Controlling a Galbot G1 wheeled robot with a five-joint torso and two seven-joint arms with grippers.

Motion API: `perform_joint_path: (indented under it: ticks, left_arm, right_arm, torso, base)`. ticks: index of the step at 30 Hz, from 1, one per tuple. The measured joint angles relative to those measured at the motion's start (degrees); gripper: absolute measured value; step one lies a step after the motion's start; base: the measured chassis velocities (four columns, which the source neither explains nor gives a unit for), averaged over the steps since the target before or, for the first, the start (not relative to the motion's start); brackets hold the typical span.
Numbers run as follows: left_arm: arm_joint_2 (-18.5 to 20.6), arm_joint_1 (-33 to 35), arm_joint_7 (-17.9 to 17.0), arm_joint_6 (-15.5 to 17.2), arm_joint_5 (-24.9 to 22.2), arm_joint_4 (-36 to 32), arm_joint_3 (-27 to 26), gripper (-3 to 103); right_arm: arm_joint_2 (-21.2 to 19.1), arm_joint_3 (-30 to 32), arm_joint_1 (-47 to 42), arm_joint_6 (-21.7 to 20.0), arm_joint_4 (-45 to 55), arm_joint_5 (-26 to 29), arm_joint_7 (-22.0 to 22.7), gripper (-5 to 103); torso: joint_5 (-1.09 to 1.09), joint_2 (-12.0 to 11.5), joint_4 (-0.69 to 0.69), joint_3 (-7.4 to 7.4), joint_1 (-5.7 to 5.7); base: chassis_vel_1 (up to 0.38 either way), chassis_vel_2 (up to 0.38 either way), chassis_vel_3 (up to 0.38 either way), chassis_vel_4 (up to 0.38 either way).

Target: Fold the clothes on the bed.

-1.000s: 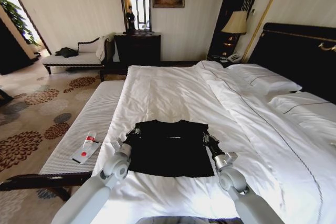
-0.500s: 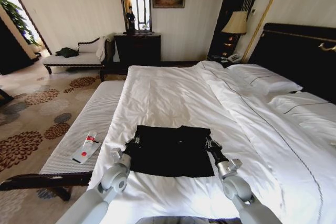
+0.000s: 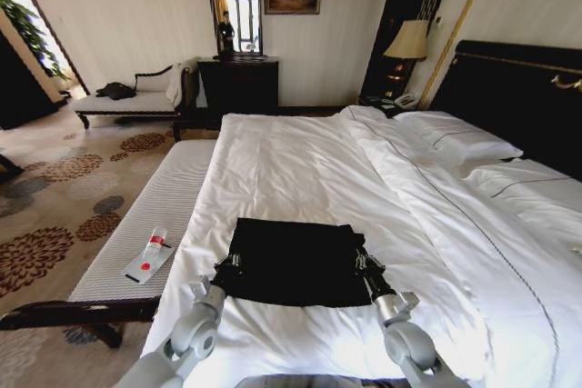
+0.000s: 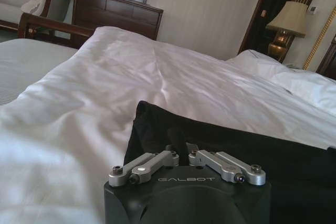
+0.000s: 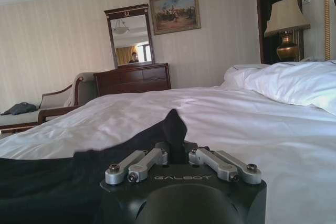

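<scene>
The black clothes (image 3: 291,256) lie as a folded flat rectangle on the white bed (image 3: 300,161), near its front edge. My left gripper (image 3: 227,265) is shut on the fabric's left side. My right gripper (image 3: 365,261) is shut on its right side. The left wrist view has the left gripper (image 4: 181,153) pinching a fold of the black clothes (image 4: 252,150). In the right wrist view, a peak of the black clothes (image 5: 52,177) rises between the fingers of the right gripper (image 5: 177,153).
A striped bench (image 3: 155,215) runs along the bed's left side with a small white and red item (image 3: 150,254) on it. White pillows (image 3: 455,138) and a dark headboard (image 3: 509,88) are at the right. A chaise (image 3: 127,102), dresser (image 3: 238,84) and lamp (image 3: 406,40) line the far wall.
Both grippers have drawn back toward me with the fabric held. The black shape is about as long as before, but more of a rectangle.
</scene>
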Motion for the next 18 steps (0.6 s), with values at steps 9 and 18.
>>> perform_joint_path:
  ticks: [9, 18]
  left_arm:
    - [0.2, 4.6, 0.3, -0.4, 5.8, -1.6, -1.7, 32]
    - [3.0, 2.7, -0.5, 0.9, 2.9, -4.3, -6.1, 65]
  right_arm:
    - [1.8, -0.4, -6.6, 5.6, 1.0, -3.7, -0.9, 45]
    - [-2.2, 4.4, -7.3, -2.7, 10.6, 6.9, 3.8, 83]
  torso:
    - [0.00, 0.0, 0.01, 0.00, -0.01]
    - [0.00, 0.0, 0.00, 0.00, -0.01]
  base:
    - [0.000, 0.000, 0.000, 0.000]
    - [0.000, 0.000, 0.000, 0.000]
